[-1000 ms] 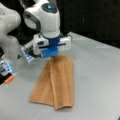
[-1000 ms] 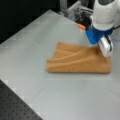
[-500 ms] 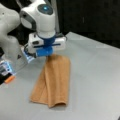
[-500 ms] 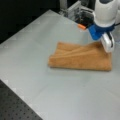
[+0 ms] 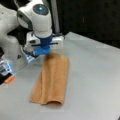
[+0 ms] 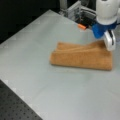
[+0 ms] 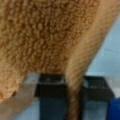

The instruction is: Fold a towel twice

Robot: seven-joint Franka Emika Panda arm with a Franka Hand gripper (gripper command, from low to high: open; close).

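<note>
**Pinching the towel's far edge, first fold under way**

Clamping a thick seam of terry between my fingers, I have the cloth running straight up through the pinch in the wrist view, its nap filling nearly all I see there. My gripper sits low at the towel's end nearest the arm's base. In both front views the towel lies on the grey table as a long narrow strip, layered, with the first fold still being laid over. I judge the first fold is in hand: it calls for keeping the pinched cloth held as that end goes over.
</note>
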